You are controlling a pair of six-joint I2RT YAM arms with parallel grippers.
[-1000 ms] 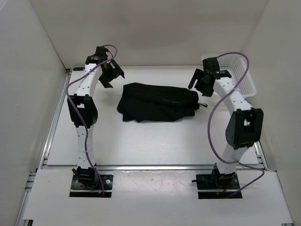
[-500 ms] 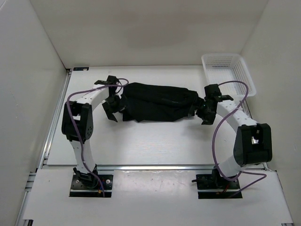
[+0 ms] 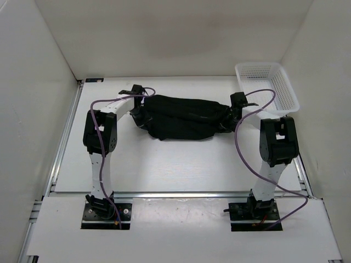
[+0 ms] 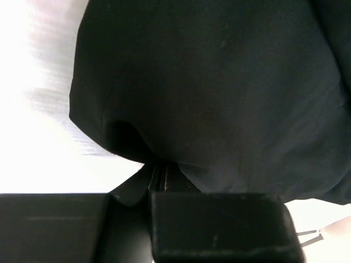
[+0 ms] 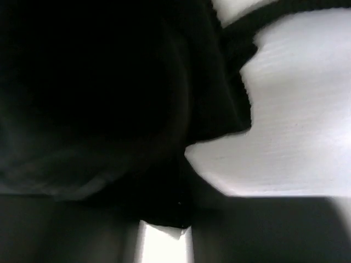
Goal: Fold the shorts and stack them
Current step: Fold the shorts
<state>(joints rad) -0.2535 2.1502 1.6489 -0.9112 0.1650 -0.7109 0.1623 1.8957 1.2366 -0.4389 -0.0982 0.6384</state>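
Left pincer (image 3: 138,112) sat at the left end of the shorts (image 3: 184,118), seemingly clamped on a pinched fold of hem. The right pincer (image 3: 232,115) was buried in cloth at the right end, its grip impossible to tell. Black, soft and matte, the shorts lay bunched in a long band across the frame's centre, long axis left to right, one arm at each end. A white mesh basket (image 3: 277,87) stood upper right on the pale table (image 3: 181,164).

Black shorts (image 3: 184,118), white mesh basket (image 3: 286,90), white table (image 3: 181,164), purple cables (image 3: 241,148)
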